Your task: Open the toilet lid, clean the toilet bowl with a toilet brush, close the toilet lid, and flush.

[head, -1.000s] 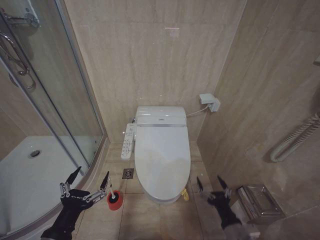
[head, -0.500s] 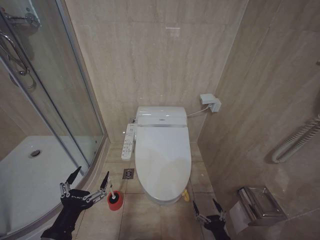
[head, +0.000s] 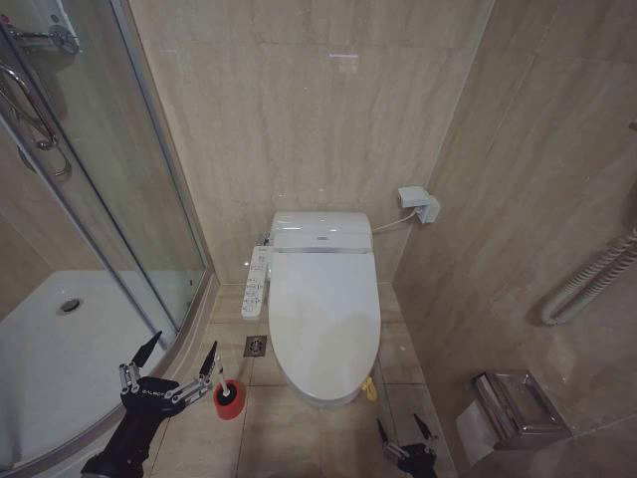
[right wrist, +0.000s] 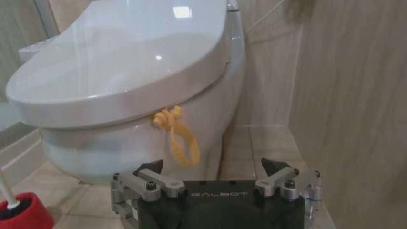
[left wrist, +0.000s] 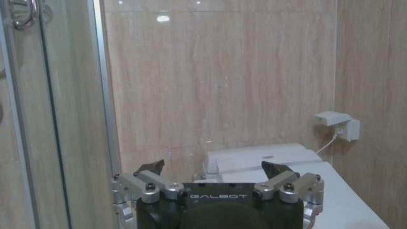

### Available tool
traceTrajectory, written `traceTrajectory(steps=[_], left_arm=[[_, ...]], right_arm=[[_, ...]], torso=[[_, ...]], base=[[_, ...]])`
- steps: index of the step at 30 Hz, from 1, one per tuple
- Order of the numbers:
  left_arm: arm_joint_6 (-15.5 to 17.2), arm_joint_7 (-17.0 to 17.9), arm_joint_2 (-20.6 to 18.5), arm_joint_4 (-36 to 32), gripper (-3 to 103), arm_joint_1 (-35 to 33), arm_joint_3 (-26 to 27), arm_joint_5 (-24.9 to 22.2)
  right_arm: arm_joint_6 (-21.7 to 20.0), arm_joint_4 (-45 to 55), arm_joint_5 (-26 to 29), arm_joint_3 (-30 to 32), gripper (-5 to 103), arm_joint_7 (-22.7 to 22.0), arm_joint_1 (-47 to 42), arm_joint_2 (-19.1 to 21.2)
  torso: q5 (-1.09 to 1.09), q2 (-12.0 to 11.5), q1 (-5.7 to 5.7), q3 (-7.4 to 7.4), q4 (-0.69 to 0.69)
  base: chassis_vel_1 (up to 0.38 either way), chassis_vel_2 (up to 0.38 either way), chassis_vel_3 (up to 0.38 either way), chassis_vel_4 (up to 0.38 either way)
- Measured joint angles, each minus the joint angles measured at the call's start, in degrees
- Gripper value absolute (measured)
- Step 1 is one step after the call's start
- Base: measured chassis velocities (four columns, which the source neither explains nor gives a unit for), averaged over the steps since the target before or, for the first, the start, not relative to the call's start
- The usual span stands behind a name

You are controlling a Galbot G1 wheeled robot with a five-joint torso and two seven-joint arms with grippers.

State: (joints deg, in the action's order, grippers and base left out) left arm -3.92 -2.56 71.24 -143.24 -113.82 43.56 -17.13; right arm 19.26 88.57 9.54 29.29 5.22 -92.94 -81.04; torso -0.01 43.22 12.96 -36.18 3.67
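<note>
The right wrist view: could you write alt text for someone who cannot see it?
A white toilet with its toilet lid shut, seen from low by the floor, with a yellow strap hanging from the front edge. The right gripper, fingers open and empty, sits on the near side of it. The toilet brush stands in a red holder on the tiled floor.

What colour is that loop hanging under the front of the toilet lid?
Yellow. The loop shows best in the right wrist view.

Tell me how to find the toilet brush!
Start at the big white toilet with its toilet lid shut, against the back wall. Look at the floor on its left side, toward the glass shower, beside the left gripper. The toilet brush stands there in a little red cup, the floor's sole bright red thing.
</note>
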Motion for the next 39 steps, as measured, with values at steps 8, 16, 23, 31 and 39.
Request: traceTrajectory(steps=[8, 16, 23, 31, 39], left_arm=[[0.0, 0.0, 0.0, 0.0, 100, 0.0, 0.0, 0.0], [0.0, 0.0, 0.0, 0.0, 100, 0.0, 0.0, 0.0], [0.0, 0.0, 0.0, 0.0, 100, 0.0, 0.0, 0.0], [0.0, 0.0, 0.0, 0.0, 100, 0.0, 0.0, 0.0], [0.0, 0.0, 0.0, 0.0, 100, 0.0, 0.0, 0.0]], right_arm=[[0.15, -4.95, -1.42, -1.34, 100, -0.43, 6.37, -1.21], [0.34, -9.7, -1.57, -2.07, 100, -0.86, 9.56, -1.17], [0.29, -11.18, -1.43, -2.29, 100, -1.09, 11.9, -1.2], [0.21, -11.39, -1.32, -2.77, 102, -1.24, 12.5, -1.3], [0.55, -11.95, -1.22, -2.84, 78, -0.91, 12.75, -1.24]], torso=[[0.0, 0.0, 0.0, 0.0, 0.0], [0.01, 0.0, 0.0, 0.0, 0.0], [0.0, 0.0, 0.0, 0.0, 0.0], [0.0, 0.0, 0.0, 0.0, 0.0], [0.01, 0.0, 0.0, 0.0, 0.0]], base=[[0.0, 0.0, 0.0, 0.0], [0.0, 0.0, 0.0, 0.0], [0.0, 0.0, 0.0, 0.0], [0.0, 0.0, 0.0, 0.0], [0.0, 0.0, 0.0, 0.0]])
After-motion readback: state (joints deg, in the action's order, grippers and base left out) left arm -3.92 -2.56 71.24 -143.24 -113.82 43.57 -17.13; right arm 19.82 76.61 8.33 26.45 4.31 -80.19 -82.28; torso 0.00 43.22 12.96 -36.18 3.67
